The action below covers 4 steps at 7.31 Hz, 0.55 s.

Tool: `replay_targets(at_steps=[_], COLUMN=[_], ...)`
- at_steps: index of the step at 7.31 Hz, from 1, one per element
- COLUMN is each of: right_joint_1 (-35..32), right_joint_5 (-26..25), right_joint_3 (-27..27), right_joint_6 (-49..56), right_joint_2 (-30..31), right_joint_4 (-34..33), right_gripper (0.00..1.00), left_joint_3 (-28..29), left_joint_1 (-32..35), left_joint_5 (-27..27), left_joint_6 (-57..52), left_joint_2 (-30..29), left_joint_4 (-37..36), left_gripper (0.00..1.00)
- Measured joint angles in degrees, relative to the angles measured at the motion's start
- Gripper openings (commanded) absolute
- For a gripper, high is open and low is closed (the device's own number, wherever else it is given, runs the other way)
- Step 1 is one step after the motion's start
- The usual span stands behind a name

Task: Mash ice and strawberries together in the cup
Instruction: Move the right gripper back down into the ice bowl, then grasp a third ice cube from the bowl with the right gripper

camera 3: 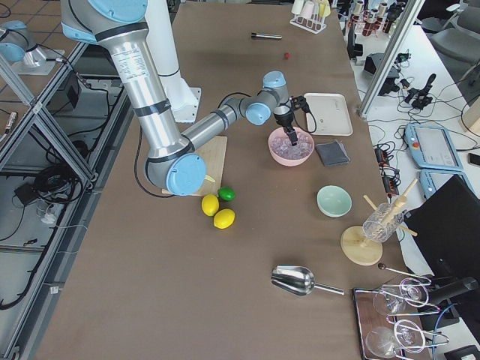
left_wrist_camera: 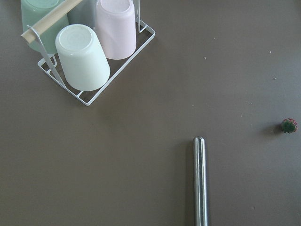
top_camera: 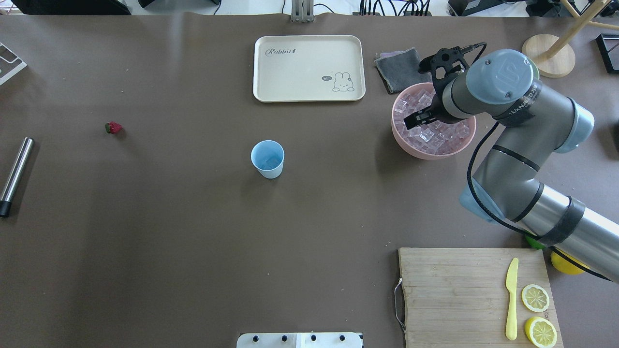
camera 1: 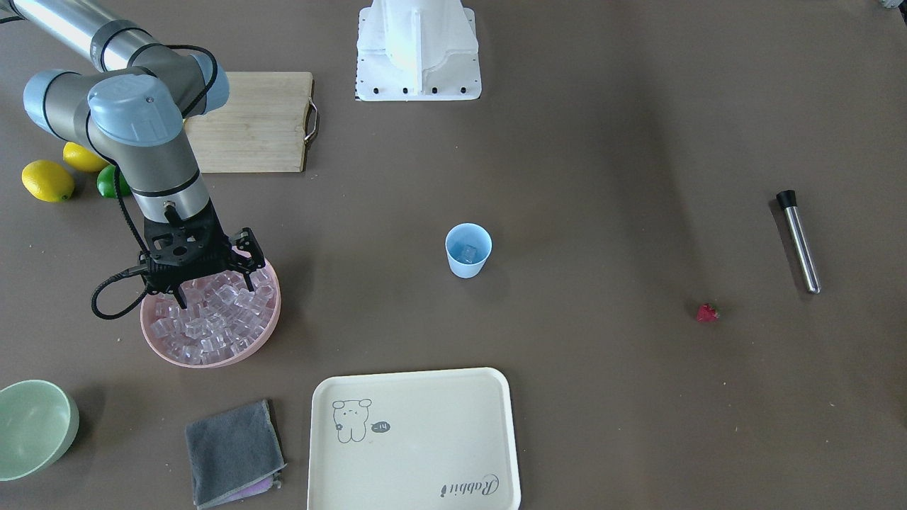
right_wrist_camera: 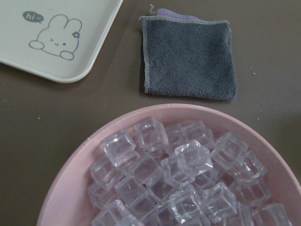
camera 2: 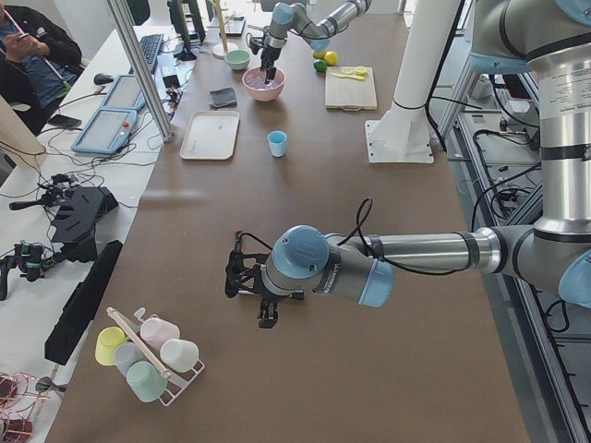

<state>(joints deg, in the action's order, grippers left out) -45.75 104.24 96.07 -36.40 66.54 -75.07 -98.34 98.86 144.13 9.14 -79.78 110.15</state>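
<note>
Left end effector (camera 2: 238,277) hovers over the table (top_camera: 193,241) at its left end; fingers wide apart. Steel rod (top_camera: 14,175) lies untouched. Cup (top_camera: 267,159) mid-table, apparently one cube inside. Strawberry (top_camera: 113,127) on bare table, well apart from cup. Farthest: right end effector (camera 1: 216,292), fingers apart, over ice (top_camera: 430,130) in pink bowl (top_camera: 411,147). Judged early: loading unfinished, mashing not begun.

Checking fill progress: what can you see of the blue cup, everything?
The cup is a small light-blue tumbler, plastic by its look, tapered to the base, without a handle. It stands upright and open near the middle of the brown table, apart from the other things, with nothing else touching it. At least one clear ice cube lies at its bottom; nothing red shows inside.
</note>
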Motion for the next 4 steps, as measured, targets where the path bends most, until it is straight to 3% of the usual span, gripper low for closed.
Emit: replay_targets(at_steps=[2,3,4], right_joint_1=[-1.77,-1.78,-1.75], right_joint_5=[4.45,5.06,5.37], right_joint_3=[-0.82,-0.92,-1.05], right_joint_6=[3.97,4.58,4.84], right_joint_2=[-0.24,-0.28,-0.28], right_joint_4=[0.24,0.25,0.2], right_gripper=[0.93,0.78,0.52], left_joint_3=[-0.22,-0.35,-0.39], left_joint_1=[0.01,0.02,0.02], left_joint_5=[0.01,0.01,0.01], left_joint_6=[0.0,0.02,0.06], left_joint_2=[-0.01,-0.04,-0.2], left_joint_4=[0.06,0.06,0.05], left_gripper=[0.99,0.99,0.99])
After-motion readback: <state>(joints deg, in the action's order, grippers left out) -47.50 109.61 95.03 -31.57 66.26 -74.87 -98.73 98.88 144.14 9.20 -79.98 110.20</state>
